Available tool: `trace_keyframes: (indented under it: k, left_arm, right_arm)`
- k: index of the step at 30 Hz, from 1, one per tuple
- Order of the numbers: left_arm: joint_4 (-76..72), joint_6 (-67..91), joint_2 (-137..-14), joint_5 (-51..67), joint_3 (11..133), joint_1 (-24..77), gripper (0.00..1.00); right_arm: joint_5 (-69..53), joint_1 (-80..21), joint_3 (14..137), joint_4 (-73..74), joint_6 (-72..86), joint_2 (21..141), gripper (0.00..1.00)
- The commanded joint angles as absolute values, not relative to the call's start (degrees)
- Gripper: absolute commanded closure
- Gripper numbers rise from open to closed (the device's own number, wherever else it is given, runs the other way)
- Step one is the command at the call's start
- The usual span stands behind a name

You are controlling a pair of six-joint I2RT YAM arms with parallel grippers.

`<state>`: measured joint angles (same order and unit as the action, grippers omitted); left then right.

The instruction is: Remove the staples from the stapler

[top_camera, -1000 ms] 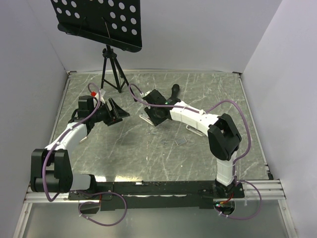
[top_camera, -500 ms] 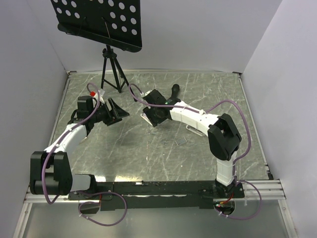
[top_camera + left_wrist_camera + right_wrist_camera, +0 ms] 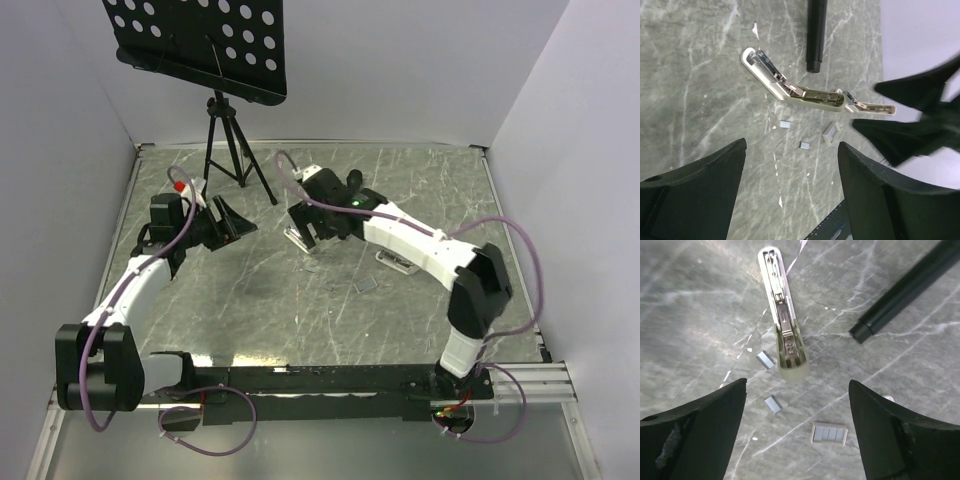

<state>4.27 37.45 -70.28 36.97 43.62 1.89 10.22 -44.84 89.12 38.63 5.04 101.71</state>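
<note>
Stapler lies near the middle of the grey marbled table, swung open with its metal magazine facing up, as the right wrist view shows. From the left wrist view it appears bent at the hinge, cream shell below and metal channel on top.

Loose staples lie on the table just beside its rounded end. There are two short staple strips and, a little farther off, a wider block of staples. A cream-coloured piece lies apart from the stapler toward the right side, near that block. A black rod rests on the table beyond the stapler, its end pointing toward it.

The right pincer hangs over the stapler with its fingers spread wide and nothing between them. The left pincer is off to the stapler's left and faces it. It too is spread wide and empty.

A black tripod stands at the far left of the table, carrying a perforated black board.
</note>
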Motion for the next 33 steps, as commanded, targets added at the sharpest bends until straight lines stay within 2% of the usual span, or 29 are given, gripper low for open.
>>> trace_keyframes:
  k: [1,5,14,21,25,29,33]
  left_arm:
    - [5.54,35.16,-67.59,34.46,45.18,1.67,0.22]
    - [7.20,33.49,-62.95,34.37,44.03,1.67,0.22]
    - [9.49,32.17,-48.97,28.92,37.97,2.89,0.21]
    - [11.95,30.85,-47.81,24.26,39.11,6.94,0.20]
    - [13.18,30.41,-47.90,22.59,39.90,7.12,0.21]
    - [13.45,30.06,-45.36,19.34,39.82,7.12,0.20]
    - [13.88,30.06,-45.09,18.11,40.08,7.12,0.20]
  right_arm:
    - [12.74,-44.74,86.84,40.51,8.08,91.94,0.06]
    - [14.32,-44.74,80.35,41.75,10.71,86.93,0.00]
    - [13.89,-44.47,64.96,40.09,15.38,79.72,0.00]
    - [6.16,-43.59,57.05,32.36,16.69,80.15,0.01]
    - [1.34,-43.59,53.36,25.06,18.89,79.89,0.07]
    - [0.35,-43.68,49.76,15.67,19.16,80.24,0.21]
    - [-2.02,-44.03,48.25,9.51,18.02,82.52,0.23]
